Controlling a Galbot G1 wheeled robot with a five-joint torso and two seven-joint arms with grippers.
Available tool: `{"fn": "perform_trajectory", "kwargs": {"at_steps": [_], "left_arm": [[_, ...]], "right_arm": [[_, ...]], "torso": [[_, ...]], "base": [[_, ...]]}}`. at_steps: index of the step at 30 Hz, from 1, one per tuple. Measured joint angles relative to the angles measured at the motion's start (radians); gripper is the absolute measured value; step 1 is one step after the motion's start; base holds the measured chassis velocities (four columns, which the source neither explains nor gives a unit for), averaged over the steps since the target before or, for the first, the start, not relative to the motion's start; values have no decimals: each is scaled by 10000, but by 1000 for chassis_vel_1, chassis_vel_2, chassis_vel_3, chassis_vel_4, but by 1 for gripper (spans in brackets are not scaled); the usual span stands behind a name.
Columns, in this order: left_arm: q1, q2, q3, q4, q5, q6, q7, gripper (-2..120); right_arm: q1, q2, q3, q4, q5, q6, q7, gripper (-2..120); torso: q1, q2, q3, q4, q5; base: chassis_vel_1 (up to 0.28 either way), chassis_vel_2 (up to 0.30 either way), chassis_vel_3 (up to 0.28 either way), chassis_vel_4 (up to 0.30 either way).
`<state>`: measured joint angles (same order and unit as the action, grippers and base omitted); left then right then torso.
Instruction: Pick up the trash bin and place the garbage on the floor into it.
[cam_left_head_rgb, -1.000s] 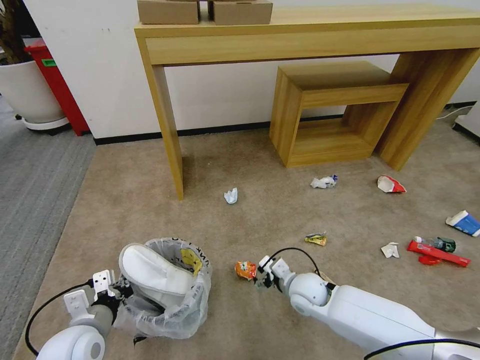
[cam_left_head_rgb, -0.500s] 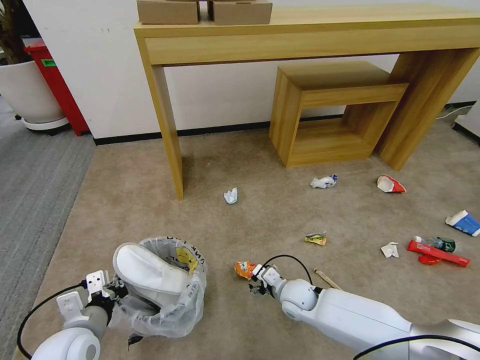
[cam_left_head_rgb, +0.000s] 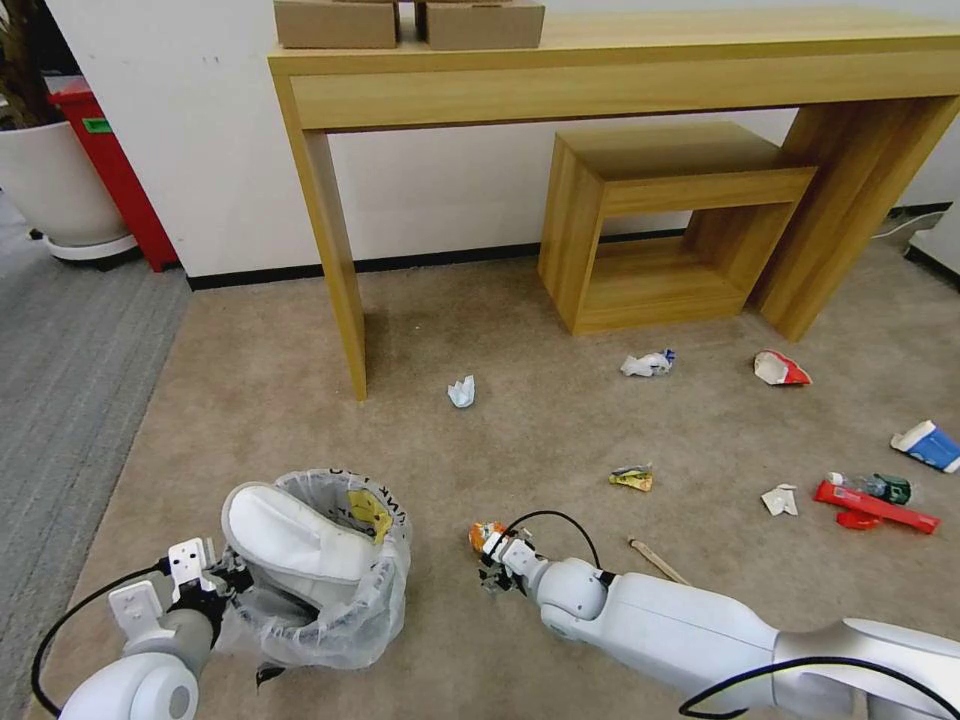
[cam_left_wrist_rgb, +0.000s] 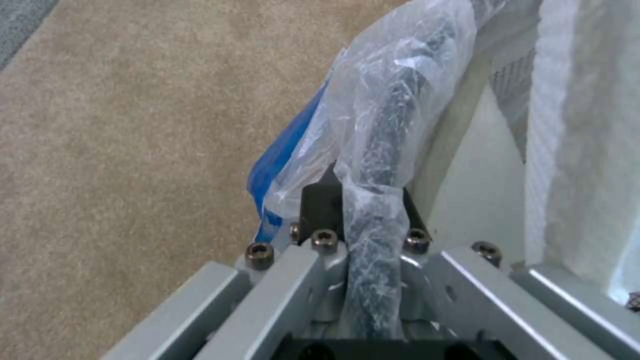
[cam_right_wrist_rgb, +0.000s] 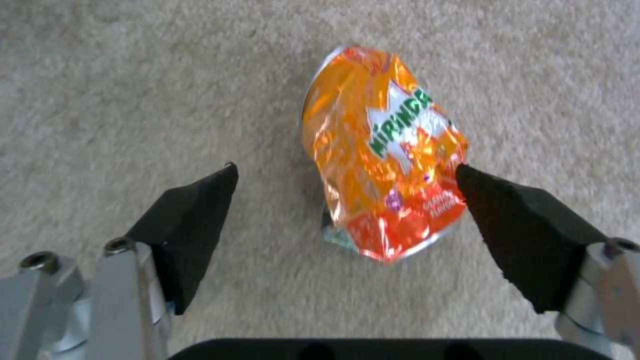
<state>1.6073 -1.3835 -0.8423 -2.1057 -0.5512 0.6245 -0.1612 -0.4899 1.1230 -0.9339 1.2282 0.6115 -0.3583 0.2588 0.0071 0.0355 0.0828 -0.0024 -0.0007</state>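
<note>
Right gripper (cam_right_wrist_rgb: 347, 175): low over the floor (cam_left_head_rgb: 560, 430), jaws spread wide, holding nothing; one pad (cam_right_wrist_rgb: 527, 235) touches the edge of the packet, the other stands off it.
Packet (cam_right_wrist_rgb: 383, 150): crumpled orange foil with green lettering, lying flat on the beige carpet between the open pads; in the head view it lies just right of the bin.
Left gripper (cam_left_wrist_rgb: 363, 260): clenched on the bin's bagged rim at the bin's near left side.
Bin (cam_left_head_rgb: 345, 610): small, round, lined with a crinkly whitish bag with black lettering at the far rim; it sits at near left, whether lifted or on the carpet I cannot tell.
In the bin: a white slipper (cam_left_head_rgb: 290, 535) leaning out over the left rim, and a yellow scrap (cam_left_head_rgb: 370, 510) against the far wall.
Litter farther off: white paper (cam_left_head_rgb: 461, 391) by the table leg (cam_left_head_rgb: 335, 260); a wrapper (cam_left_head_rgb: 633, 478), a stick (cam_left_head_rgb: 655, 560), a red packet (cam_left_head_rgb: 875, 508), a bottle (cam_left_head_rgb: 880, 487) and cups (cam_left_head_rgb: 928, 445) to the right.
</note>
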Motion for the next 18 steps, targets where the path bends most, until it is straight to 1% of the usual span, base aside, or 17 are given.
{"fn": "perform_trajectory", "kwargs": {"at_steps": [6, 8, 10, 11, 12, 13, 14, 15, 16, 17, 18], "left_arm": [[7, 23, -18, 34, -13, -20, 12, 1], [-11, 26, -17, 46, -14, -28, 12, 1], [-16, 26, -16, 48, -15, -29, 13, 1], [-39, 28, -10, 64, -16, -34, 13, 1], [-54, 30, -3, 82, -16, -39, 13, 1], [-54, 30, -3, 82, -16, -39, 13, 1], [-72, 29, 5, 104, -14, -43, 12, 1], [-76, 27, 11, 112, -12, -45, 11, 1], [-83, 22, 21, 121, -9, -50, 10, 1], [-83, 22, 21, 121, -9, -50, 10, 1], [-86, 11, 35, 122, -4, -53, 8, 1]], "right_arm": [[48, 330, -53, -528, -255, 267, -59, 82], [52, 455, -58, -758, -349, 361, -83, 78], [52, 464, -58, -780, -361, 373, -86, 78], [42, 508, -53, -898, -419, 440, -90, 76], [31, 526, -38, -941, -442, 469, -90, 69], [31, 526, -38, -941, -442, 469, -90, 69], [22, 529, -10, -968, -465, 486, -81, 63], [18, 526, -2, -970, -476, 492, -78, 61], [6, 517, 13, -970, -487, 501, -69, 58], [6, 517, 13, -970, -487, 501, -69, 58], [-22, 504, 47, -980, -499, 515, -53, 51]], "torso": [[0, 0, 0, 0, 0], [0, 0, 0, 0, 0], [0, 0, 0, 0, 0], [0, 0, 0, 0, 0], [0, 0, 0, 0, 1], [0, 0, 0, 0, 1], [0, 0, 0, 0, 0], [0, 0, 0, 0, 0], [0, 0, 0, 0, 0], [0, 0, 0, 0, 0], [0, 0, 0, 0, 1]], "base": [[0, 0, 0, 0], [0, 0, 0, 0], [0, 0, 0, 0], [0, 0, 0, 0], [0, 0, 0, 0], [0, 0, 0, 0], [0, 0, 0, 0], [0, 0, 0, 0], [0, 0, 0, 0], [0, 0, 0, 0], [0, 0, 0, 0]]}}
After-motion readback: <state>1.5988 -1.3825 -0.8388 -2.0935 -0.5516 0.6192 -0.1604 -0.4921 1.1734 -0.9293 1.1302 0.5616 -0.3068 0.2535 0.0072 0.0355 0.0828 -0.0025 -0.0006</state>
